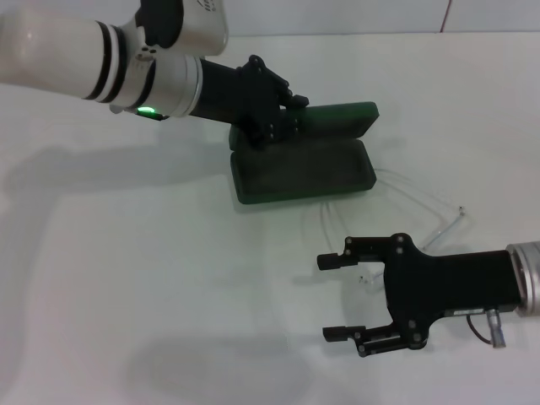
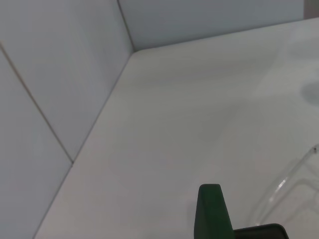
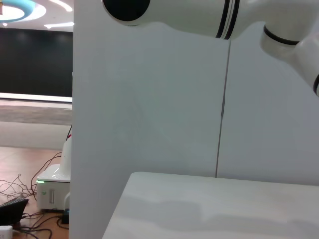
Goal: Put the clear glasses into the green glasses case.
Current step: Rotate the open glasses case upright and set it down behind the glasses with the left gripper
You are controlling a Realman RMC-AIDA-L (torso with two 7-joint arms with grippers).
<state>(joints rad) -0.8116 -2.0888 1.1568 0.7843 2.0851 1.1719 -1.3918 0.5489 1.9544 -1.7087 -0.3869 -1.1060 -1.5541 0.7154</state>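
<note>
**Two grippers, one open case, one pair of clear glasses on the white table**

Nearest the head camera, the right gripper (image 1: 342, 297) hangs over the white table (image 1: 126, 278) with its two black fingers (image 1: 333, 261) spread wide apart, nothing between them and nothing touching them. The arm behind it runs off toward the robot's right edge of the view.

Just beyond that gripper, between it and the case, lies the single pair of clear glasses (image 1: 422, 202), flat on the table and hard to make out against the white. Thin curved arms reach toward the case, and their tips sit close beside the near edge of the case. The left wrist view catches one clear arm of the glasses (image 2: 281, 186) as a faint curve on the table.

Farther back stands the one green glasses case (image 1: 304, 169), open, its lid raised behind the base. The left gripper (image 1: 270, 114) is at the case's left end, its black fingers closed on the edge of the lid where it meets the base. The left wrist view shows a green corner of the case (image 2: 212, 214) rising close to the lens, with bare table and a white wall (image 2: 60, 74) beyond it.

The right wrist view shows only the table's far part, a white panel (image 3: 149, 99), the room beyond it and the left arm overhead.
</note>
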